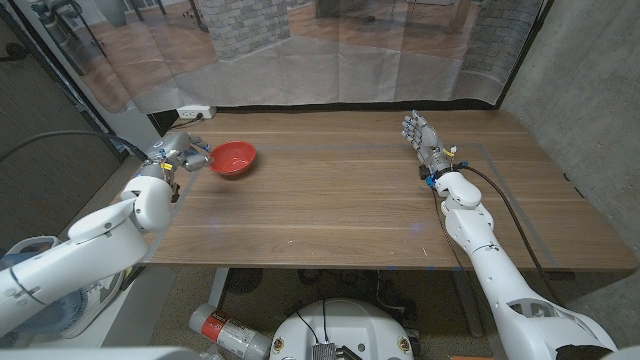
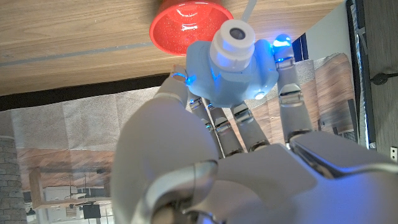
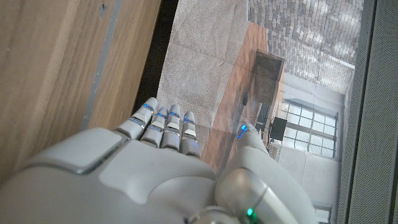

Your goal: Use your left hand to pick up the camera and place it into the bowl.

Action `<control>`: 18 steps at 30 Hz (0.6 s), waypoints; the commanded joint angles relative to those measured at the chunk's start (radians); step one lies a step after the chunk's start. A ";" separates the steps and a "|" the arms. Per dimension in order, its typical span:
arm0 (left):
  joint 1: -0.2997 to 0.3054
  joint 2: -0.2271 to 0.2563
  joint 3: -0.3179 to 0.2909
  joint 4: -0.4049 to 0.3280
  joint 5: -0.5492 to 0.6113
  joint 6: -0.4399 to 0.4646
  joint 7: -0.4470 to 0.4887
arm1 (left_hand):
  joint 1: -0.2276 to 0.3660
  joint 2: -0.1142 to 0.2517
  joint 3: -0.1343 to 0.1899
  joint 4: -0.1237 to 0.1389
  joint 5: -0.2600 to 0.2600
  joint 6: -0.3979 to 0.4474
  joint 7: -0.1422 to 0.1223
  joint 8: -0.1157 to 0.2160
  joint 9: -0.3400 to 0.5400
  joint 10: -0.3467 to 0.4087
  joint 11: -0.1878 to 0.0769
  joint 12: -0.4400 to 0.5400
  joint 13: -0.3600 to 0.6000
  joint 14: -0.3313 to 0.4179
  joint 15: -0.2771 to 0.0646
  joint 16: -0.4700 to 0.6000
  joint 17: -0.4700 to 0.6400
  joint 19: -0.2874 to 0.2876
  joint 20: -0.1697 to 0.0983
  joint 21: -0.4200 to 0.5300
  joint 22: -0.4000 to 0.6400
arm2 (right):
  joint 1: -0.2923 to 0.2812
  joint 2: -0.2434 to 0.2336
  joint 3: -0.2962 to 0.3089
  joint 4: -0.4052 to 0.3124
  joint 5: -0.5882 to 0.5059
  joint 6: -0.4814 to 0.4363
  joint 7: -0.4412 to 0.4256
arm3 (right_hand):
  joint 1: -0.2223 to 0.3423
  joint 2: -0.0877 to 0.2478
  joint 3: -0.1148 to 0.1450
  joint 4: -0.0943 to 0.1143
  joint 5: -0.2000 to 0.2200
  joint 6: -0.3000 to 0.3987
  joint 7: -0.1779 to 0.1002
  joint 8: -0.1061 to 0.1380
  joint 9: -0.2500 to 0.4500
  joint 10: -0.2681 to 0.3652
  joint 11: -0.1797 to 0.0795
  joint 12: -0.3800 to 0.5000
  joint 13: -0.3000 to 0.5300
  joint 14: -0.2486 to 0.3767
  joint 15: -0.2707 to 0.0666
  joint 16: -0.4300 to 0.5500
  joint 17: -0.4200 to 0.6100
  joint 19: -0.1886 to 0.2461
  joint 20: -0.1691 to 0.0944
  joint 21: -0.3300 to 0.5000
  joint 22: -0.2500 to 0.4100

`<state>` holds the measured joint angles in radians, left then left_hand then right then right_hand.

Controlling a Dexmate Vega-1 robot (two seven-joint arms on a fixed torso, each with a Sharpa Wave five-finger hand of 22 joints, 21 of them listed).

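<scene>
Both robot hands sit apart: left robot hand (image 1: 178, 155), upper left of frame, clamped on the pale-blue camera (image 2: 233, 65) w/ lens outward, just beside the red bowl (image 1: 233, 158) near the bench (image 1: 340, 200) edge, presumably for release; right robot hand (image 1: 422, 135) waits, fingers straight, holding nothing, upper right.

Place: a robot test lab or studio is showing here.
Table: a wooden table (image 1: 340, 200) is standing inside a screened-off bay.
Backdrop: a cloth printed with a room scene is hanging behind it.
Wall: a grey concrete-look panel (image 1: 590, 90) is closing the right side.
Power: a white power strip (image 1: 192, 112) is lying at the table's far edge.
</scene>
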<state>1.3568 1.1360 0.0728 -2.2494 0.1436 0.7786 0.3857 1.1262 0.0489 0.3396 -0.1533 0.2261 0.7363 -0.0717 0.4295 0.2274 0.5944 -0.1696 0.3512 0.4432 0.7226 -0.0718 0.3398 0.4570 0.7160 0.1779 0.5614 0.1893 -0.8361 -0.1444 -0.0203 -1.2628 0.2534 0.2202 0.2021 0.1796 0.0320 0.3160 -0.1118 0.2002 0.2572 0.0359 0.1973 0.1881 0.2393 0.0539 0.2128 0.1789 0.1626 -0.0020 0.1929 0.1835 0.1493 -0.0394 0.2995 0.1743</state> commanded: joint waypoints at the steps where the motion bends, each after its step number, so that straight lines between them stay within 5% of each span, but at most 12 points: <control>1: -0.144 0.031 0.108 0.055 -0.028 -0.005 -0.002 | 0.072 0.072 0.089 0.015 0.007 0.010 -0.003 0.008 0.003 0.011 -0.002 -0.004 0.005 0.010 -0.053 -0.002 0.004 0.131 -0.181 0.008 0.003 | 0.005 0.003 -0.002 0.000 -0.004 0.002 -0.007 | 0.004 0.006 0.003 -0.004 0.001 0.009 -0.001 -0.001 0.002 0.010 -0.002 -0.001 0.006 0.013 -0.001 -0.002 0.002 0.009 0.001 -0.004 0.006; 18: -0.289 0.042 0.223 0.114 -0.034 -0.037 -0.018 | 0.073 0.071 0.098 0.013 0.009 0.021 -0.007 0.013 0.002 0.020 -0.009 -0.009 0.013 0.016 -0.064 -0.007 0.011 0.129 -0.188 0.017 0.003 | -0.010 0.001 0.002 -0.018 -0.001 -0.003 -0.012 | 0.005 0.007 0.003 -0.005 0.001 0.009 0.000 -0.001 0.002 0.011 0.001 -0.001 0.006 0.013 0.000 -0.002 0.002 0.011 0.001 -0.010 0.006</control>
<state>1.1583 1.1712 0.2245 -2.1749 0.1160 0.7679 0.3798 1.1262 0.0489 0.3396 -0.1533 0.2299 0.7488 -0.0770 0.4366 0.2276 0.6052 -0.1804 0.3427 0.4524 0.7276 -0.0774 0.3381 0.4623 0.7160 0.1780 0.5711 0.1892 -0.8346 -0.1421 -0.0208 -1.2676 0.2497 0.2212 0.1930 0.1796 0.0320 0.3160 -0.1118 0.2002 0.2572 0.0359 0.1973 0.1882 0.2393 0.0539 0.2128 0.1789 0.1627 -0.0020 0.1929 0.1835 0.1492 -0.0393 0.2919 0.1795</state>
